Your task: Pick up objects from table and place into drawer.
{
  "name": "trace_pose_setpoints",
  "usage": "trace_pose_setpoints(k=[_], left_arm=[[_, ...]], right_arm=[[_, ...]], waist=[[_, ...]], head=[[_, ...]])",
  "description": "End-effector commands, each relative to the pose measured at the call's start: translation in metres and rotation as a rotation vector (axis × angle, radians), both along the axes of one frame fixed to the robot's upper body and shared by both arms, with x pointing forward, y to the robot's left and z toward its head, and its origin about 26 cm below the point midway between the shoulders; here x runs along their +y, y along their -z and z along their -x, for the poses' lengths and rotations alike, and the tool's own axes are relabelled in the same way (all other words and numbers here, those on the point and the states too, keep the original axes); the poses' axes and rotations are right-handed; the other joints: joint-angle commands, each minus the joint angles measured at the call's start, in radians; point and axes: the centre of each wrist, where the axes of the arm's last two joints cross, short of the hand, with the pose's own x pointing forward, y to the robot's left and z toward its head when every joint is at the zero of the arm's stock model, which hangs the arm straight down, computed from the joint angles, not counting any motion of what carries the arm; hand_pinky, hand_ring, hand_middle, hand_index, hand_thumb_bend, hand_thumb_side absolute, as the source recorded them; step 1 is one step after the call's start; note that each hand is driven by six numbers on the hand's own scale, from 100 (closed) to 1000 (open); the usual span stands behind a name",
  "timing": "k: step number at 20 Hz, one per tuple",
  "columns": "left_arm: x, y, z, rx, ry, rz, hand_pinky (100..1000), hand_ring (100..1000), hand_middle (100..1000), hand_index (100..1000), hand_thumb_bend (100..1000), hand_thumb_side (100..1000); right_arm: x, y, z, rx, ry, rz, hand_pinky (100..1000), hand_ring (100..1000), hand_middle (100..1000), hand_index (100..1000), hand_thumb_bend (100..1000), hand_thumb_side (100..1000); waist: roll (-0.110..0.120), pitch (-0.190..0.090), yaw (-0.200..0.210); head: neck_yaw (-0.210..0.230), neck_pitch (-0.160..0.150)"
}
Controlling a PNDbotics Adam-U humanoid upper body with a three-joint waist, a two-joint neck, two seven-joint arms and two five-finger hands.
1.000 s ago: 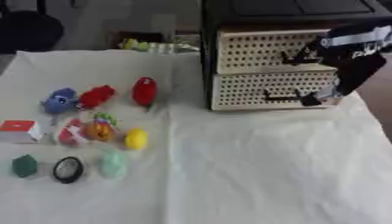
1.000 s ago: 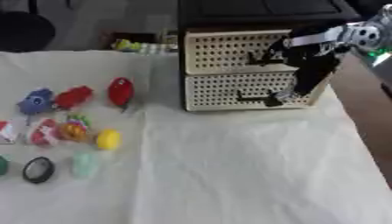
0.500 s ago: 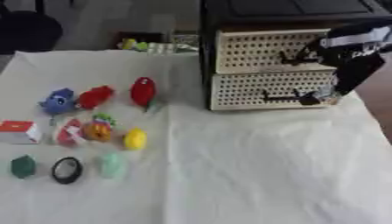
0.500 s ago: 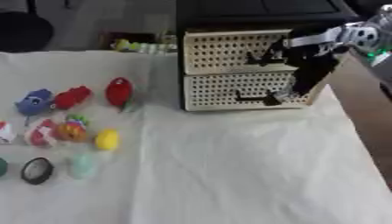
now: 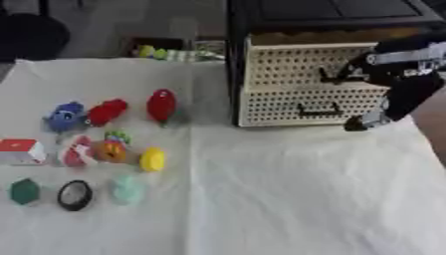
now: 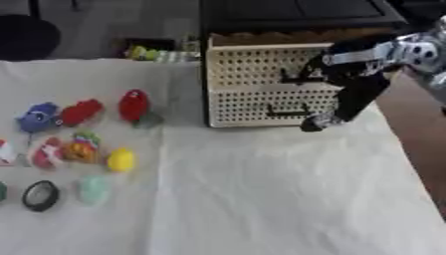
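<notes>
The right hand hangs from its black arm at the right end of the drawer unit, one fingertip at the top drawer's handle and another down near the lower right corner of the bottom drawer; whether those fingers are curled cannot be told from either view, and nothing shows in them. The left hand is in neither view. The unit is a cream, perforated box with two drawer fronts stacked one over the other, each with a dark handle, and the top one is pulled partly out while the bottom one looks closed. It sits toward the far right of a table covered with a white cloth, wrinkled and bare across its whole middle and near side. The objects lie well apart from the drawers, grouped on the left of the cloth: a red oval toy nearest the unit, a second red toy and a blue toy beside it, then a yellow egg-shaped piece, an orange and green piece, a red and white piece and a red-topped white box (at the left edge), and in the nearest row a dark green piece, a black ring and a pale green piece. Behind the table stands a dark cabinet above the unit, a grey floor, and some yellow and green things past the far edge.
</notes>
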Motion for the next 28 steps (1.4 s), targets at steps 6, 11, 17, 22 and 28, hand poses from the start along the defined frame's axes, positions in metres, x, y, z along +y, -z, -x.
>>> trace_pose_setpoints(k=[6, 11, 17, 22, 28], left_arm=[[-0.001, -0.009, 0.002, -0.033, 0.008, -0.014, 355, 571, 644, 826, 100, 948], [-0.001, -0.009, 0.002, -0.034, 0.01, -0.015, 355, 572, 644, 825, 100, 948], [-0.001, -0.01, 0.001, -0.036, 0.011, -0.015, 356, 572, 645, 825, 100, 947], [-0.001, -0.01, 0.002, -0.034, 0.013, -0.015, 356, 572, 645, 824, 100, 947], [-0.001, -0.01, 0.001, -0.034, 0.012, -0.015, 357, 572, 646, 823, 100, 947]], right_arm=[[0.0, -0.015, 0.022, -0.034, 0.012, 0.012, 106, 186, 147, 893, 507, 508], [0.002, -0.014, 0.031, -0.032, 0.001, 0.017, 105, 185, 147, 892, 504, 517], [0.005, -0.011, 0.042, -0.021, -0.004, 0.026, 103, 184, 147, 891, 502, 520], [0.011, -0.01, 0.04, -0.02, -0.009, 0.021, 102, 184, 148, 891, 499, 521], [0.013, -0.006, 0.038, -0.007, -0.016, 0.027, 100, 183, 151, 889, 496, 526]], waist=[[-0.002, -0.016, -0.003], [-0.002, -0.015, -0.005], [-0.002, -0.015, -0.006], [-0.002, -0.016, -0.007], [-0.002, -0.017, -0.009]], head=[[-0.002, -0.017], [-0.003, -0.018], [-0.003, -0.019], [-0.003, -0.018], [0.0, -0.02]])
